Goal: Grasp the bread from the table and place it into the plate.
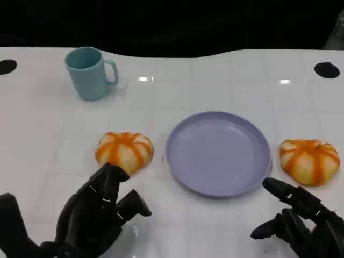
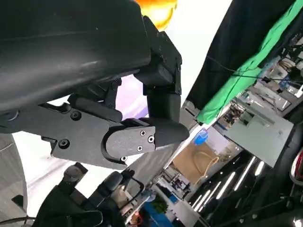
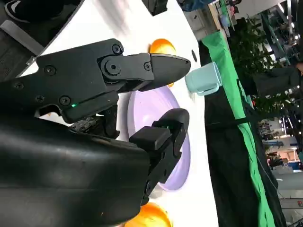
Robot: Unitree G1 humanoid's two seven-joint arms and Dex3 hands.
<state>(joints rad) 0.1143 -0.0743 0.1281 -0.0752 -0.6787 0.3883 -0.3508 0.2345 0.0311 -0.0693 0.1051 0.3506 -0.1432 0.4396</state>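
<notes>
Two orange-striped bread rolls lie on the white table. One bread roll (image 1: 124, 151) sits left of the lavender plate (image 1: 218, 152), the other bread roll (image 1: 309, 160) to its right. My left hand (image 1: 97, 210) hovers just in front of the left roll, fingers nearly closed, holding nothing. My right hand (image 1: 301, 217) is near the front edge, below the right roll, fingers spread and empty. The right wrist view shows the plate (image 3: 163, 127), a roll (image 3: 161, 48) beyond it and another roll (image 3: 147, 215) near my hand. In the left wrist view a roll (image 2: 158, 9) peeks past my fingers.
A light blue mug (image 1: 89, 72) stands at the back left of the table; it also appears in the right wrist view as the mug (image 3: 203, 78). Two dark round holes (image 1: 327, 70) mark the table's far corners. A green cloth (image 3: 236, 113) hangs beyond the table.
</notes>
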